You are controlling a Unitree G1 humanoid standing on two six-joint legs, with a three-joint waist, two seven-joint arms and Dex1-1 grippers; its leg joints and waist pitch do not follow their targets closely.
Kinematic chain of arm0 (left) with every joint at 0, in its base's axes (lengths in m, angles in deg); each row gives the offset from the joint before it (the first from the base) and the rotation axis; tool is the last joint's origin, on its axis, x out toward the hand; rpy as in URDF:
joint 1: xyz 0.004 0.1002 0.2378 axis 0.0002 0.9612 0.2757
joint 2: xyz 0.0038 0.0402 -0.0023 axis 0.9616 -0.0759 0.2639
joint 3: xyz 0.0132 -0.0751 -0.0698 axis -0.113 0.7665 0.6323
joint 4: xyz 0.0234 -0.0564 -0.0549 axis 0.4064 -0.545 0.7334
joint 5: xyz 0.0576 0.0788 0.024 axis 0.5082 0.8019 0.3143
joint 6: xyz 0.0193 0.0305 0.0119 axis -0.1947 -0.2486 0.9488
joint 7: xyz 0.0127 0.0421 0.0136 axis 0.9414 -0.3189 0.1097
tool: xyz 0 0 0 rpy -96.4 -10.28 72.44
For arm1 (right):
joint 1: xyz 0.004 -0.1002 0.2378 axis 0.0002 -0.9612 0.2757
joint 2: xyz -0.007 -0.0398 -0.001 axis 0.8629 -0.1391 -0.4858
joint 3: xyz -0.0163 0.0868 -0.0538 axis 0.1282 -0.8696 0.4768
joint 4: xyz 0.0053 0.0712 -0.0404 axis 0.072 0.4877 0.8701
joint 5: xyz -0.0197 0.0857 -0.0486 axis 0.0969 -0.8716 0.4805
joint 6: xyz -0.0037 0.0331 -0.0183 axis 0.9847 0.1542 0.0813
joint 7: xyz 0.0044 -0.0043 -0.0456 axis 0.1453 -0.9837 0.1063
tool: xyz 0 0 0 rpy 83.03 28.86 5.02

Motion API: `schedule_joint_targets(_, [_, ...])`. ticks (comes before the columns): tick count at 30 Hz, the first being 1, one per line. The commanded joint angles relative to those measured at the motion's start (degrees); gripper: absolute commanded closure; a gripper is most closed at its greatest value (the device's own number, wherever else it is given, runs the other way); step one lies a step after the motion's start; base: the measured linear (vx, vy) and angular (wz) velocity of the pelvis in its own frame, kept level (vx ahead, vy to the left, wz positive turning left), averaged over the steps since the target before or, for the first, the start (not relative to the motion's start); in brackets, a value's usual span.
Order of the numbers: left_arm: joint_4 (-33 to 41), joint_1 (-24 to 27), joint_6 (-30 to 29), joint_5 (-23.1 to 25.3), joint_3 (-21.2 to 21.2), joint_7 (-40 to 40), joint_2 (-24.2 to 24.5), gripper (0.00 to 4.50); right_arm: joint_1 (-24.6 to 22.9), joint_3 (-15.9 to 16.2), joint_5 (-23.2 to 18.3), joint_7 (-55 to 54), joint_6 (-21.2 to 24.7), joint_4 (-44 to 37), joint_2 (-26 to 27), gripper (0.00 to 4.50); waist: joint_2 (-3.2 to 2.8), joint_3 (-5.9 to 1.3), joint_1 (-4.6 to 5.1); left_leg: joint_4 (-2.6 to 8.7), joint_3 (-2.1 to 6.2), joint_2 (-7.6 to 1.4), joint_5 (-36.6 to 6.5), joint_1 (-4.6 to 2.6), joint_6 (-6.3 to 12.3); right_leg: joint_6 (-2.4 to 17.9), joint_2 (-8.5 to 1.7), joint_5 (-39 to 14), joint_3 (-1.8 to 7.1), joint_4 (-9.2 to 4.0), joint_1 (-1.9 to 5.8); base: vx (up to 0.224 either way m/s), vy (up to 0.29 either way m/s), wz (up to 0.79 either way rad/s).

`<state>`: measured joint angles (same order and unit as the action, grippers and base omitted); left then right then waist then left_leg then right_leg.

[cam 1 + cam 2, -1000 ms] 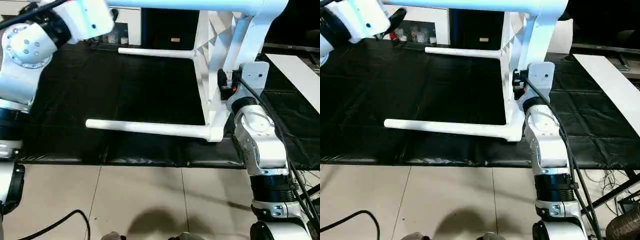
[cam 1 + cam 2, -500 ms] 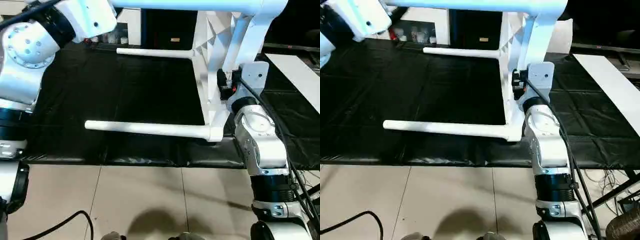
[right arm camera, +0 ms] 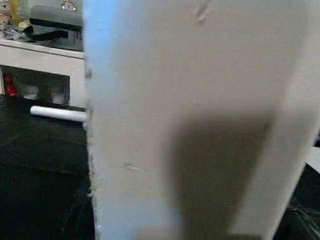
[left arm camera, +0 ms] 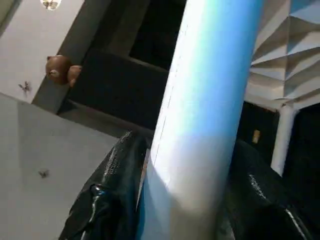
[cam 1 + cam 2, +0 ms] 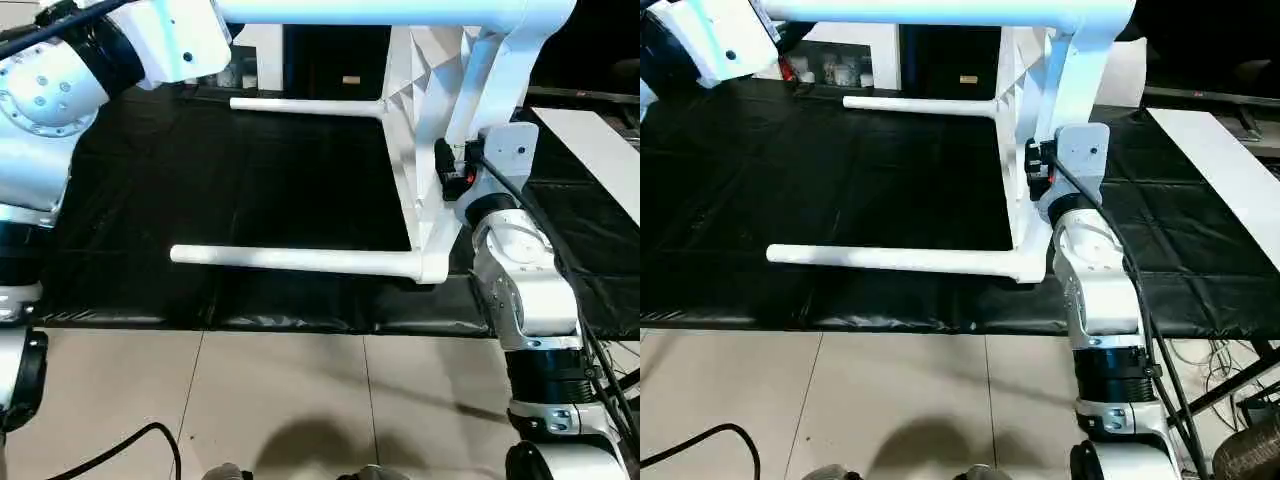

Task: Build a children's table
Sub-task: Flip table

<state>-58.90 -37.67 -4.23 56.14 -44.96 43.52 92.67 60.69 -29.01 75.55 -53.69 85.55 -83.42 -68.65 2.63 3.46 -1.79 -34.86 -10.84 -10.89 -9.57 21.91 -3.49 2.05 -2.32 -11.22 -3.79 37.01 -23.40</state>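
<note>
The children's table point(image 5: 420, 160) lies on its side on the black mat point(image 5: 290, 180), its top leg point(image 4: 205, 115) squeezed between the left end effector's point(image 4: 185, 200) black fingers point(image 4: 112, 190), while the right end effector's black fingers grip the tabletop's edge.

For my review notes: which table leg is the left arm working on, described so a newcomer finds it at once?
Start from the white tabletop standing on its edge on the black mat. Three legs point left from it. The one meant is the top leg, raised along the picture's upper edge between the left end effector fingers; the other two legs lie lower, near the mat.
</note>
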Motion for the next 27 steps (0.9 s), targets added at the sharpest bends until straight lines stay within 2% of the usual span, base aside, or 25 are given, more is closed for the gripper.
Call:
schedule_joint_targets(1, [0.3,2.0,-1.3,-4.5,-1.6,3.0,-1.9,2.48,3.2,3.0,1.7,3.0,-1.6,-1.2,-1.5,2.55,-0.48,-3.78,-0.41,3.51,1.22,-2.14,-10.4,-1.23,-2.91,6.0,-5.28,-12.7,3.75,-4.72,2.79,0.0,0.0,0.0])
schedule_joint_targets(3, [0.7,2.3,-5.7,-8.7,1.6,1.6,-4.7,2.5,5.1,2.5,1.6,4.0,-1.8,-0.5,-2.9,2.55,-0.48,-3.82,-0.38,3.43,1.14,-2.06,-10.3,-1.18,-2.91,6.4,-5.23,-12.7,3.73,-4.62,2.87,0.0,0.0,0.0])
schedule_joint_targets(5, [0.6,2.3,-7.0,-10.0,2.6,1.0,-5.6,2.5,6.0,2.1,1.4,4.1,-1.8,-0.1,-3.3,2.55,-0.23,-3.81,-0.46,3.27,1.03,-2.0,-10.1,-1.18,-2.43,6.3,-5.26,-13.4,3.74,-4.78,2.97,0.0,0.0,0.0])
schedule_joint_targets(7, [0.0,1.5,-12.8,-13.7,6.9,-1.8,-8.7,2.5,10.1,0.3,-0.1,5.3,-2.7,1.9,-4.6,2.55,-0.41,-3.79,-0.49,3.06,0.9,-1.79,-9.5,-1.04,-1.66,6.3,-5.21,-14.5,3.7,-4.89,3.05,0.0,0.0,0.0])
schedule_joint_targets(8, [-0.1,1.4,-13.5,-14.1,7.4,-2.1,-9.1,2.5,10.5,0.2,-0.3,5.5,-2.9,2.2,-4.8,2.55,-0.33,-3.87,-0.56,2.94,0.84,-1.77,-9.1,-1.08,-1.42,6.3,-5.16,-14.4,3.69,-4.85,3.1,0.0,0.0,0.0])
schedule_joint_targets(10, [-0.5,0.8,-17.3,-15.9,10.1,-4.2,-10.9,2.5,13.4,-0.6,-1.5,7.5,-3.9,3.6,-5.9,2.55,-0.53,-3.76,-0.9,2.82,0.69,-1.6,-7.7,-0.87,-0.34,6.4,-5.16,-14.2,3.66,-4.83,3.11,0.0,0.0,0.0])
schedule_joint_targets(11, [-0.6,0.7,-18.0,-16.1,10.8,-4.8,-11.3,2.5,14.3,-0.7,-2.1,8.6,-4.3,3.9,-6.2,2.0,-0.71,-3.83,-1.1,2.74,0.64,-1.66,-7.6,-0.91,0.06,6.2,-5.16,-14.3,3.69,-4.9,3.0,0.0,0.0,0.0])
schedule_joint_targets(12, [-0.7,0.6,-19.6,-16.6,11.8,-5.8,-11.9,2.5,15.4,-0.5,-2.4,9.7,-4.5,4.4,-6.7,1.87,-0.69,-3.85,-1.23,2.73,0.61,-1.67,-7.4,-0.91,0.14,6.1,-5.12,-14.1,3.67,-4.89,2.99,0.0,0.0,0.0])
schedule_joint_targets(14, [-0.9,0.7,-24.6,-18.1,15.4,-8.9,-14.4,2.5,18.2,0.4,-2.9,13.3,-5.3,5.9,-8.1,1.77,-0.64,-3.87,-1.69,2.75,0.59,-1.77,-7.1,-1.03,0.42,6.3,-4.94,-13.2,3.5,-4.7,2.86,0.0,0.0,0.0])
schedule_joint_targets(16, [-0.3,0.8,-26.7,-18.1,16.6,-9.4,-15.4,2.5,19.0,0.7,-2.5,13.8,-5.5,6.7,-8.5,1.65,-0.78,-3.75,-1.96,2.79,0.51,-1.85,-8.2,-1.37,0.34,6.8,-4.91,-13.9,3.46,-4.84,2.55,0.0,0.0,0.0])
schedule_joint_targets(17, [-0.3,0.8,-27.7,-18.1,17.6,-10.2,-16.0,2.5,19.7,1.1,-2.6,15.1,-6.1,7.1,-8.8,1.43,-0.77,-3.69,-2.04,2.8,0.53,-1.8,-8.5,-1.31,0.38,6.6,-4.9,-14.4,3.44,-4.95,2.56,0.0,0.0,0.0])
schedule_joint_targets(21, [-0.6,1.1,-30.2,-18.2,20.0,-12.6,-17.6,2.5,22.0,1.9,-2.4,18.0,-8.7,8.6,-9.5,1.25,-0.8,-3.71,-2.63,2.99,0.8,-2.06,-10.7,-1.49,-0.15,6.0,-4.99,-15.6,3.34,-5.07,2.38,0.0,0.0,0.0])
schedule_joint_targets(22, [-0.6,1.4,-30.9,-18.2,20.6,-13.5,-18.1,2.5,23.0,1.9,-3.0,19.6,-10.1,9.0,-9.6,1.0,-0.74,-3.65,-2.8,2.97,0.73,-2.13,-12.0,-1.91,-0.25,5.9,-5.05,-16.7,3.4,-5.31,2.05,0.0,0.0,0.0])
schedule_joint_targets(25, [1.0,2.3,-33.3,-17.8,21.6,-15.1,-19.8,2.5,24.7,1.8,-4.4,23.6,-14.3,9.5,-10.1,0.78,-0.65,-3.65,-2.87,3.01,0.88,-2.11,-12.7,-1.65,0.04,5.9,-5.21,-17.4,3.29,-5.36,2.28,0.0,0.0,0.0])
schedule_joint_targets(26, [1.3,2.4,-33.6,-17.8,21.7,-15.1,-20.0,2.5,24.9,1.7,-4.7,23.9,-14.6,9.5,-10.1,0.78,-0.66,-3.65,-2.87,3.04,0.87,-2.13,-12.7,-1.71,0.08,5.9,-5.27,-17.6,3.28,-5.39,2.23,0.0,0.0,0.0])
schedule_joint_targets(27, [2.2,2.8,-35.1,-18.2,22.2,-16.0,-21.4,2.5,25.3,1.4,-5.8,25.8,-17.2,9.1,-10.2,0.72,-0.72,-3.69,-2.96,2.98,0.86,-2.13,-12.9,-1.83,0.2,6.1,-5.28,-17.7,3.23,-5.44,2.08,0.0,0.0,0.0])
